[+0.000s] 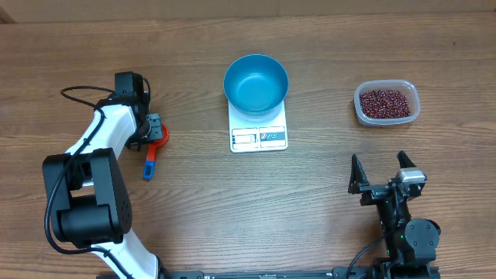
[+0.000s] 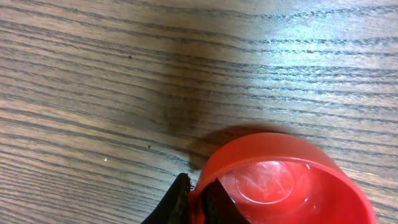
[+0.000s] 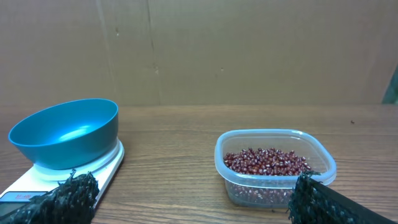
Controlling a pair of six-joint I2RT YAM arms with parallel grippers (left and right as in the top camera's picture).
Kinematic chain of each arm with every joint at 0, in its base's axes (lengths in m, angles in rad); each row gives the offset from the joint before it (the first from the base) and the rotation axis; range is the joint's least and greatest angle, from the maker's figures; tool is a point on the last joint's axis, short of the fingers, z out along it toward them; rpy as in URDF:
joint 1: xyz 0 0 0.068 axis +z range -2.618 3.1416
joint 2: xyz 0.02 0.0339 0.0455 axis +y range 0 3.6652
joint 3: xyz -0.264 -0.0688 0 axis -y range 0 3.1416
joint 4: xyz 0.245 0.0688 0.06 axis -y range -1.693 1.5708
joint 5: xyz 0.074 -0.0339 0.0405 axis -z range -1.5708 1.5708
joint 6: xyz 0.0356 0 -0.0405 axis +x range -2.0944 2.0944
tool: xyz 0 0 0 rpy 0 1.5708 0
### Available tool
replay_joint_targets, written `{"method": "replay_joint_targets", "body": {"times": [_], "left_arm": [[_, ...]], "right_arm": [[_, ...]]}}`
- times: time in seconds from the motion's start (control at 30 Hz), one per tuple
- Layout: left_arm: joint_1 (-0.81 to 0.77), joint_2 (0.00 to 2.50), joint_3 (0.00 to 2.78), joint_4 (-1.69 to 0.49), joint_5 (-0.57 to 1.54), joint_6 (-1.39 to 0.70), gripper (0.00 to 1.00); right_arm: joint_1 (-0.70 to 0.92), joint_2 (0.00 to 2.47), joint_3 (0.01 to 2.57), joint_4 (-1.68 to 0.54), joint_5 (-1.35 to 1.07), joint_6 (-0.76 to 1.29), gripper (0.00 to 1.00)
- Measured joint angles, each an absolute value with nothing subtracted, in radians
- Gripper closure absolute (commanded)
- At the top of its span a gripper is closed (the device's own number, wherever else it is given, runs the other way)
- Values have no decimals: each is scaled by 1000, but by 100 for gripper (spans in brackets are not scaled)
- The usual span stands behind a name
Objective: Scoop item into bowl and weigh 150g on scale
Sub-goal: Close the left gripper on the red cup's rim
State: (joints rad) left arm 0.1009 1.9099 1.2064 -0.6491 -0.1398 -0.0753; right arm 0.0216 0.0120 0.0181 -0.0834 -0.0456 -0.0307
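You see the blue bowl (image 1: 256,81) upright and empty on the white scale (image 1: 259,137); the red-brown beans (image 1: 384,102) lie in a clear tub (image 1: 417,99) well to its right.

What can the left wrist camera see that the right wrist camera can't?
Only the left wrist camera shows the red round plastic scoop, its rim pinched in the left claw. Only the right wrist camera shows the round deep blue bowl sitting on the flat white kitchen scale, the clear plastic tub holding small dark red-brown beans, a brown cardboard wall behind, and the wide-open right claw. Both show the brown wooden table.
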Motion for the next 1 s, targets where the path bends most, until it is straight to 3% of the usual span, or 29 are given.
{"method": "replay_joint_targets", "body": {"times": [0.17, 1.0], "left_arm": [[101, 1910, 1206, -648, -139, -76, 96], [101, 1910, 1216, -677, -139, -76, 96]], "right_arm": [[22, 12, 18, -83, -45, -30, 0], [22, 12, 18, -84, -46, -30, 0]]}}
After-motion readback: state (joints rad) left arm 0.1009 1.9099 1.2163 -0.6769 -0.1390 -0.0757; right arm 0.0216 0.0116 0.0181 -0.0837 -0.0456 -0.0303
